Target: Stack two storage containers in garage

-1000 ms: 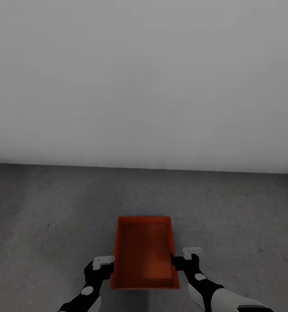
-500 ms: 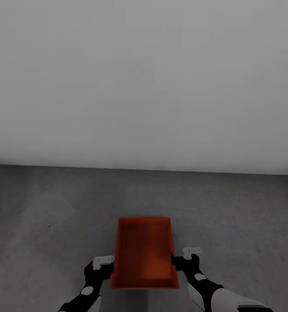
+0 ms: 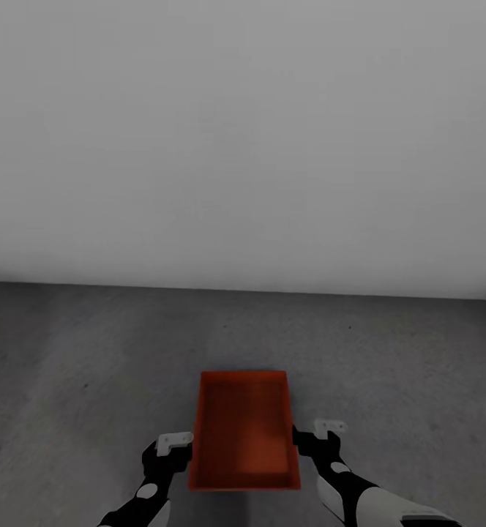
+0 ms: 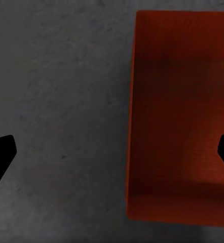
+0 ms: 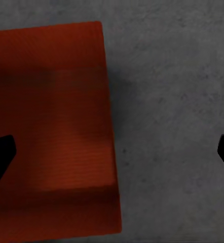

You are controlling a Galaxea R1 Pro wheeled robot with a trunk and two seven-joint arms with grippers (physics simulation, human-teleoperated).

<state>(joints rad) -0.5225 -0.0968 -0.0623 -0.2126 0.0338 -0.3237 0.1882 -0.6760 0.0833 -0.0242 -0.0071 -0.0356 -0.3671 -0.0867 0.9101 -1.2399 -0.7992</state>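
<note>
One orange-red storage container point(image 3: 244, 430) lies open side up on the dark grey concrete floor point(image 3: 89, 366) of the garage, just ahead of me. My left gripper point(image 3: 171, 450) hovers at its left long wall and my right gripper point(image 3: 315, 440) at its right long wall, a small gap away. In the left wrist view the container point(image 4: 180, 111) lies below my open left gripper point(image 4: 114, 152), which straddles its wall. The right wrist view shows the container point(image 5: 51, 116) under my open right gripper point(image 5: 114, 152) in the same way. Nothing is held.
A bare pale grey wall point(image 3: 243, 146) rises a short way beyond the container. Mottled concrete stretches to both sides of it.
My right gripper has drawn slightly to the right, off the container's right wall. The whole picture has drifted down a little. The left gripper has kept its place.
</note>
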